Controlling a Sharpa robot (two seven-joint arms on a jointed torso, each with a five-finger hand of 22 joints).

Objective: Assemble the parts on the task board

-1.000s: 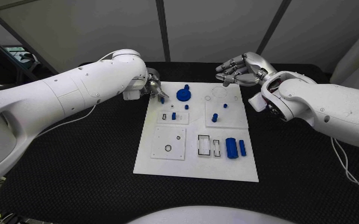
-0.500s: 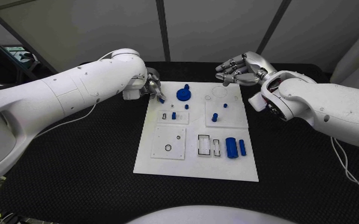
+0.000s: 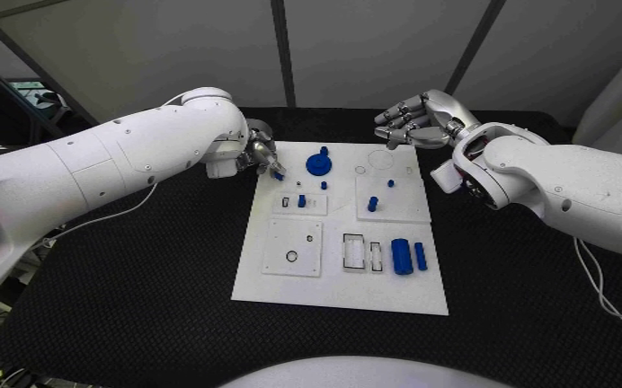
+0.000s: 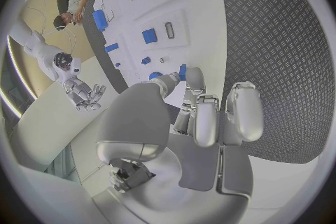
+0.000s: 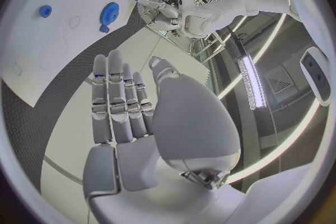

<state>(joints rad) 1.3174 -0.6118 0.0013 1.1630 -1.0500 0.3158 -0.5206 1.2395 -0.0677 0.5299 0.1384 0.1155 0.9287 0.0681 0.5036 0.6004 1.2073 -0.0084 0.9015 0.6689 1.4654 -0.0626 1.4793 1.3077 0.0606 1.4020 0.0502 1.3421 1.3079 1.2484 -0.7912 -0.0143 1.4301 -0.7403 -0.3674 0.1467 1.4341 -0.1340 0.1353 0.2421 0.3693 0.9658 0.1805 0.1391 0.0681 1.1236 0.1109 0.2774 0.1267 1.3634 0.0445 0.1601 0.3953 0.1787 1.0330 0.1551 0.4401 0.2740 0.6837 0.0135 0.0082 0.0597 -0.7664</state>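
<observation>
Two hands: left hand (image 3: pixel 263 156) pinches small blue part (image 3: pixel 278 173) at task board (image 3: pixel 340 294) edge; right hand (image 3: pixel 415 121) spread, holding nothing.

table (image 3: pixel 155 316): black, textured mat surface; backdrop (image 3: pixel 376 29): pale grey wall panels behind the table's far edge; seams (image 3: pixel 276 29): dark strips dividing the panels, some upright, some slanted

Flat white rectangular task board (image 3: pixel 340 289) centre frame on black table; small blue plastic parts (image 3: pixel 401 255) scattered on it, blue gear (image 3: pixel 317 164) near top.
</observation>
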